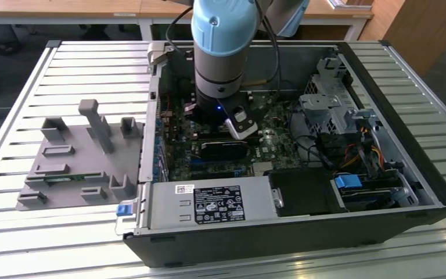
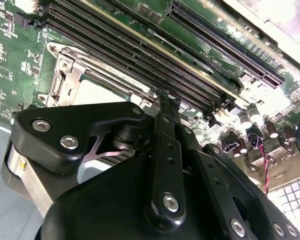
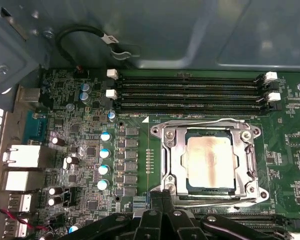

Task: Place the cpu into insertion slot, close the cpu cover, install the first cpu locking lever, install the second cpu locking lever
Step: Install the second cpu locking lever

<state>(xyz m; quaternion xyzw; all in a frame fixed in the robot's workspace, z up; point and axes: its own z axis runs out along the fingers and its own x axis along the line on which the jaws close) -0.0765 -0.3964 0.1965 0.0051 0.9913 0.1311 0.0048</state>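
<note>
Inside insertion slot (image 3: 210, 162), cpu (image 3: 210, 159).

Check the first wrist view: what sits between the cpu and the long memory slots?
In the first wrist view, the cpu cover, its silvery frame edge, lies between the cpu and the memory slots, then a strip of green board.

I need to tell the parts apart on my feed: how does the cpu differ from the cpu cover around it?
The cpu is a solid, matte, silvery-tan square. The cpu cover is a shinier silver frame with an open window in its middle. The cpu fills that window, while the cpu cover is the larger piece and rims it on all sides. Both are metal, squarish and lie flat on the green board.
</note>
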